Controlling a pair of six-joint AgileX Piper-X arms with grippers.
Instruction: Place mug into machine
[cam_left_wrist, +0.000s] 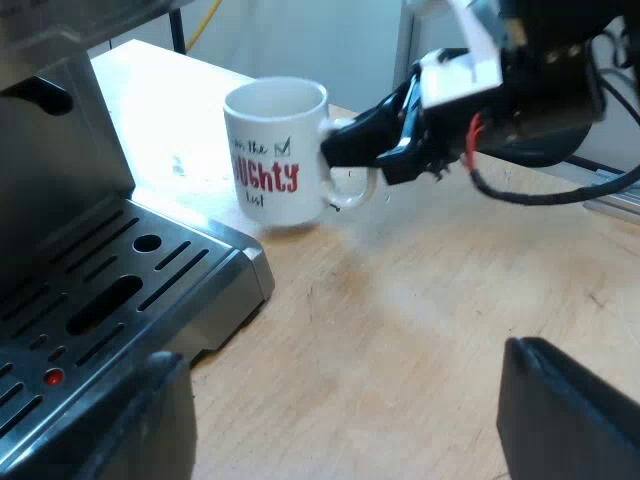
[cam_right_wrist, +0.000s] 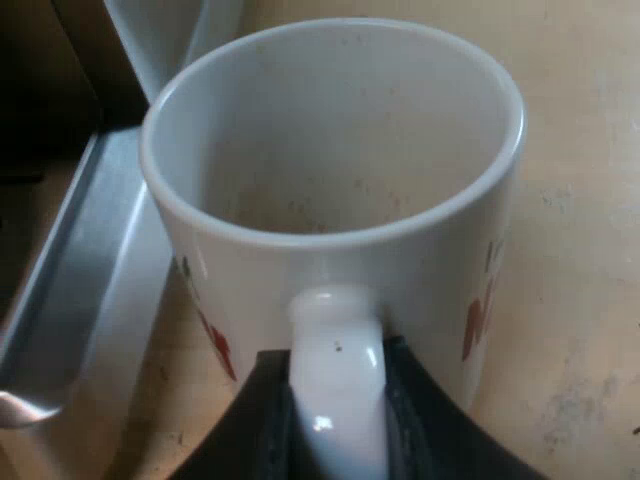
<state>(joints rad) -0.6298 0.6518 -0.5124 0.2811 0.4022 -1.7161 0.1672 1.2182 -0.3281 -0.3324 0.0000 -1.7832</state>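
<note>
White glazed ceramic mug (cam_left_wrist: 277, 150), red and black lettering on its side, is seen upright on the wooden table (cam_left_wrist: 430, 300), just beside the corner of the espresso machine's drip tray (cam_left_wrist: 130, 290). Whether its base is touching the wood or is just lifted cannot be told. From above, the mug (cam_right_wrist: 330, 200) is seen empty, with faint brownish specks on the inner wall. The handle (cam_right_wrist: 335, 390) is clamped between the two black fingers (cam_right_wrist: 265, 425) of the right gripper (cam_right_wrist: 337, 400), one finger pressed against each side of the loop. In the left wrist view the right gripper (cam_left_wrist: 385, 140) is seen at the handle, on the side of the mug facing away from the drip tray. The left gripper (cam_left_wrist: 345, 410) is spread wide with nothing between its fingers, over bare table near the drip tray, well apart from the mug.

Handling, as judged: stiff, fairly heavy, breakable if knocked against the metal drip tray (cam_right_wrist: 90, 280). The glaze is likely slippery. With a hold on the handle alone the weight is carried off to one side, so tilting or swinging is to be expected. The handle is judged the right hold, since the body looks too wide for the fingers. The base has to be cleared over the drip tray's lip and set down flat on the slotted top.
</note>
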